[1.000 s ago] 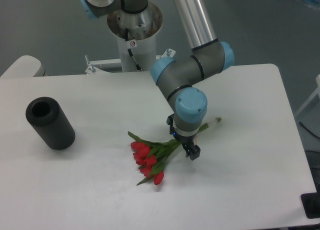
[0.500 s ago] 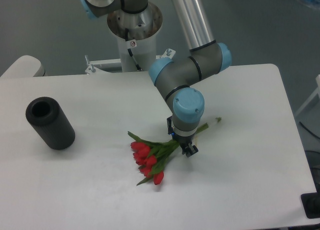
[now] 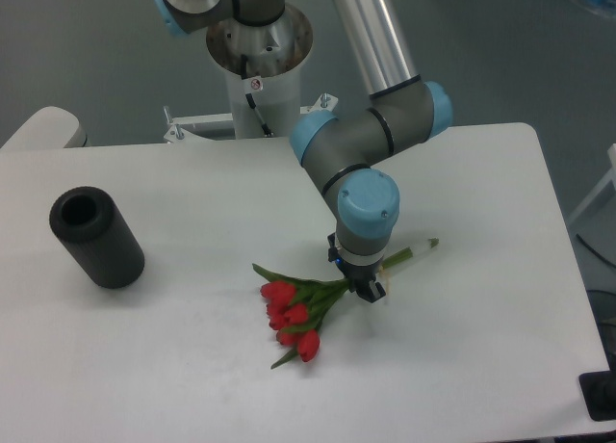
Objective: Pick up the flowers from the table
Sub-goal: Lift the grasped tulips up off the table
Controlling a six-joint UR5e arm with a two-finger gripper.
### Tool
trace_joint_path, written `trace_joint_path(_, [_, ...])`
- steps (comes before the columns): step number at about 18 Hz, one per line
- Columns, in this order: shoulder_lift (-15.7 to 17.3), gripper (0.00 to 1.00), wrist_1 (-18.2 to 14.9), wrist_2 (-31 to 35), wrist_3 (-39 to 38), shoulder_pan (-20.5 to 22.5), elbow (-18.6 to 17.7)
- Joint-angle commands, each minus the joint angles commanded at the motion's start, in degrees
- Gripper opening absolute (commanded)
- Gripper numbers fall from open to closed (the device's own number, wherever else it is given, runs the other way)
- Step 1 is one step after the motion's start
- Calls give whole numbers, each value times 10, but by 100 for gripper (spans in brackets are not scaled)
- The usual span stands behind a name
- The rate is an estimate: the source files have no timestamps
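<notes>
The flowers (image 3: pixel 294 318) are a small bunch of red tulip buds with green leaves. Their pale stems run up and to the right, ending at a stem tip (image 3: pixel 428 243). They are at the middle of the white table (image 3: pixel 481 366). My gripper (image 3: pixel 367 289) points straight down over the stems just right of the leaves, and its fingers are shut on the stems. The blue wrist joint hides part of the stems. I cannot tell whether the buds rest on the table or hang just above it.
A black cylinder (image 3: pixel 96 238) stands upright at the table's left. The arm's base column (image 3: pixel 258 67) stands behind the table's far edge. The right table edge is near x 600.
The gripper dropped onto the stems and shut on them. The whole bunch then shifted a little to the right and toward the front with the gripper.
</notes>
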Motion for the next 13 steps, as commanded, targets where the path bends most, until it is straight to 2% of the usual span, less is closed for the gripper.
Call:
trace_joint_path(3, [-17,2,-62,0,0,1,60])
trace_joint_path(5, [-28,2,-85,0,-1,1,93])
trace_joint_path(13, [-72,1,-108,-5,-22,4,177])
